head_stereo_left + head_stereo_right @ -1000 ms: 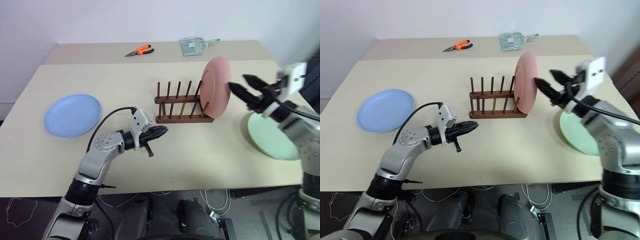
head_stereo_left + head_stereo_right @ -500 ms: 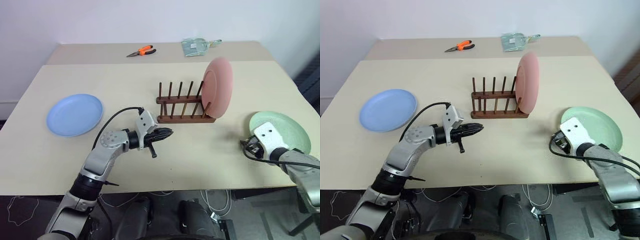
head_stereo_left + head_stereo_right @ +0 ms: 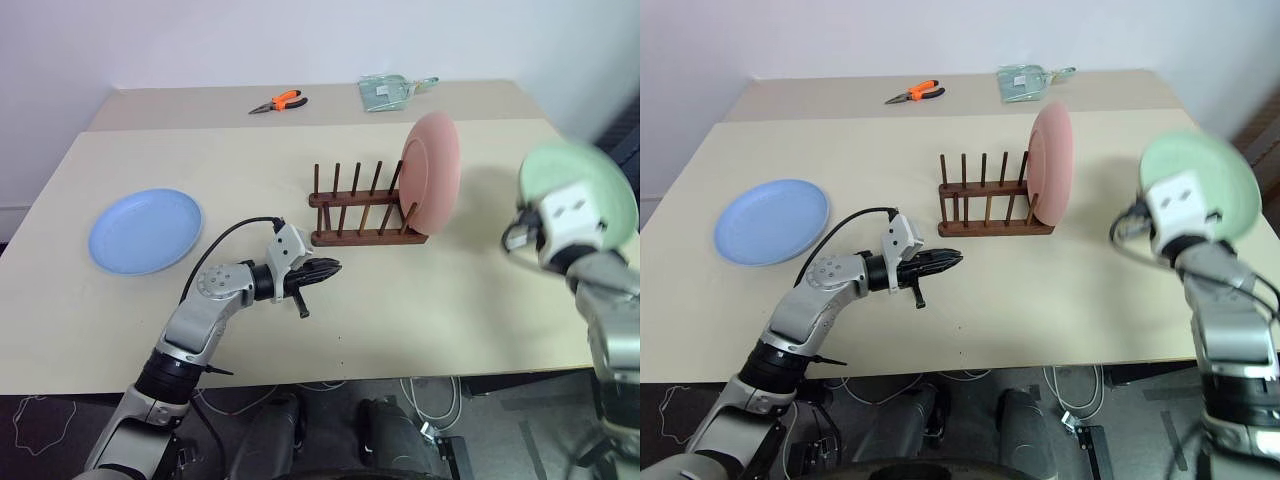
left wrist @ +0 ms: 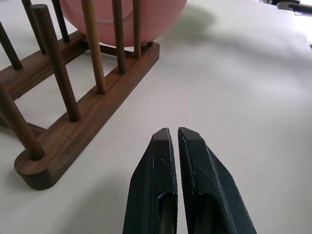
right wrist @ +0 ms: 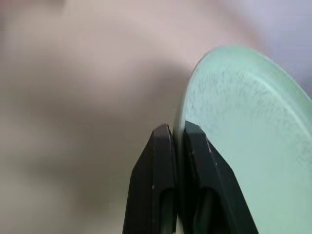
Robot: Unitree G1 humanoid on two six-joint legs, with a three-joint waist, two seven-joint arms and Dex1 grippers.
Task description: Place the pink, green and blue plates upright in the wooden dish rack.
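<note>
Fig. Head and wrist views, one moment. Beige worktop (image 3: 420,300) carries the wooden dish rack (image 3: 362,212) near its centre: two dark base rails w/ rows of thin upright pegs. Pink plate (image 3: 432,175) stands upright on edge at the rack's right end, among the last pegs, leaning slightly; remaining pegs to its left carry nothing. Blue plate (image 3: 146,230) lies flat on the worktop at far left, well apart from the rack.

Left pincer (image 3: 328,269): low over the worktop, just in front of the rack's left end, pointing fwd and to the right; fingers pressed together, nothing between them. In the left wrist view the same pincer (image 4: 174,137) hovers over bare worktop beside the rack's near rail (image 4: 85,124), not touching it, w/ the pink plate's lower part behind the pegs.

Right pincer (image 5: 176,132): raised at the right side, off the worktop, pinching the green plate (image 3: 578,195) by its rim, one finger on each face. Green plate is lifted clear of the surface and tilted up toward vertical, to the right of the pink plate and apart from it; motion-blurred in head views.

Rear worktop strip: orange-handled pliers (image 3: 279,101) and a clear bag w/ green contents (image 3: 390,91), both well behind the rack.
</note>
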